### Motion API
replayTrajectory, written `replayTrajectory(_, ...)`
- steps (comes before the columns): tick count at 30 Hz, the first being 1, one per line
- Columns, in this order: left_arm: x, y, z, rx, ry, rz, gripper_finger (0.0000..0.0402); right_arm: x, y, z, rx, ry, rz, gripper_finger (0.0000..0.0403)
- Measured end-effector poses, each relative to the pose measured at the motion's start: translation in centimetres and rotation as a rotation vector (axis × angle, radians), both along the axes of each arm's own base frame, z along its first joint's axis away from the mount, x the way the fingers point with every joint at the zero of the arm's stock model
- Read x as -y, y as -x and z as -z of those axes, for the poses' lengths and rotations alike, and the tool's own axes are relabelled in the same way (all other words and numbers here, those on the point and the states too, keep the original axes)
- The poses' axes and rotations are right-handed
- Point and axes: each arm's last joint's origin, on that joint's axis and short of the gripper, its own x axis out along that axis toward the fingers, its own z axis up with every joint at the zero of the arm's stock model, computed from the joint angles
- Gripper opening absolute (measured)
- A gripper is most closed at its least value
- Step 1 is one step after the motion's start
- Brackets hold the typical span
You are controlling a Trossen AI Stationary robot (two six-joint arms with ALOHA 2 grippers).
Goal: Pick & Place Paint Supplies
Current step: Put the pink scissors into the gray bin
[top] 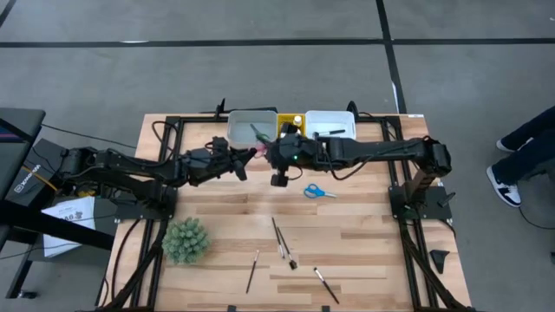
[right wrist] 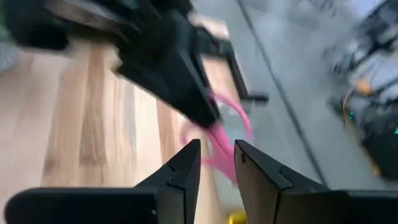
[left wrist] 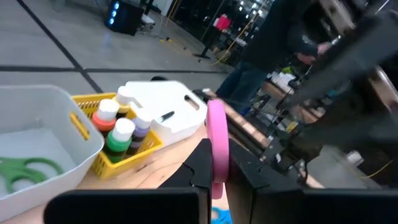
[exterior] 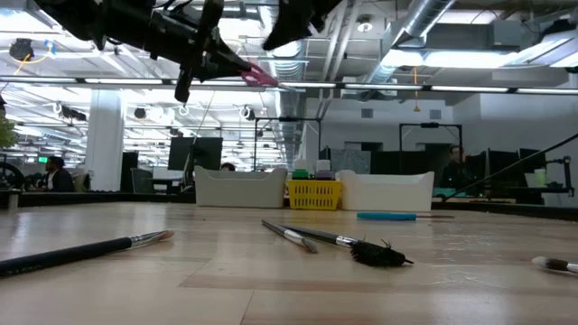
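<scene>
The left gripper (left wrist: pixel 216 180) is clamped on the pink scissors (left wrist: pixel 217 142); the right gripper (right wrist: pixel 217 163), fingers apart, should withdraw slowly to avoid snagging.

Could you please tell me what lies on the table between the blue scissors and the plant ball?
In the high view, two brushes lie between the blue scissors and the plant ball, with bare wood on either side.

three pairs of small scissors: pink-handled (left wrist: pixel 216 146), green-handled (left wrist: pixel 28 169), blue-handled (top: pixel 319 191); four thin dark-handled brushes (top: pixel 279 236) near the spiky green plant ball (top: pixel 186 240); four paint bottles (left wrist: pixel 119 135).
</scene>
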Motion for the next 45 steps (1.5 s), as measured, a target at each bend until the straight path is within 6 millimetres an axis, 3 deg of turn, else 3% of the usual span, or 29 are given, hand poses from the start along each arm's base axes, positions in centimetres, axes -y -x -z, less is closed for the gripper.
replayTrajectory(9, -0.4, 0.2, 0.9, -0.070, 0.048, -0.009, 0.0010, 2.5, 2.4, 2.3, -0.246, -0.302, 0.063, 0.0092)
replayTrajectory(17, -3.9, 1.1, 1.8, -0.118, 0.191, 0.006, 0.0010, 2.2, 3.4, 4.9, -0.368, -0.406, 0.056, 0.0092)
replayTrajectory(25, -8.6, 4.2, 1.0, -0.065, 0.284, -0.026, 0.0010, 0.9, 4.7, 7.1, -0.437, -0.477, 0.099, 0.0092)
replayTrajectory(31, -11.6, 6.2, 1.3, -0.036, 0.370, 0.004, 0.0010, 0.9, 6.0, 7.0, -0.396, -0.503, 0.128, 0.0092)
replayTrajectory(35, -12.9, 6.5, 2.3, -0.050, 0.414, 0.008, 0.0010, 1.1, 7.3, 6.6, -0.365, -0.509, 0.144, 0.0092)
replayTrajectory(45, -15.0, 4.7, 5.1, -0.029, 0.428, -0.019, 0.0010, 2.0, 10.5, 5.7, -0.294, -0.537, 0.207, 0.0092)
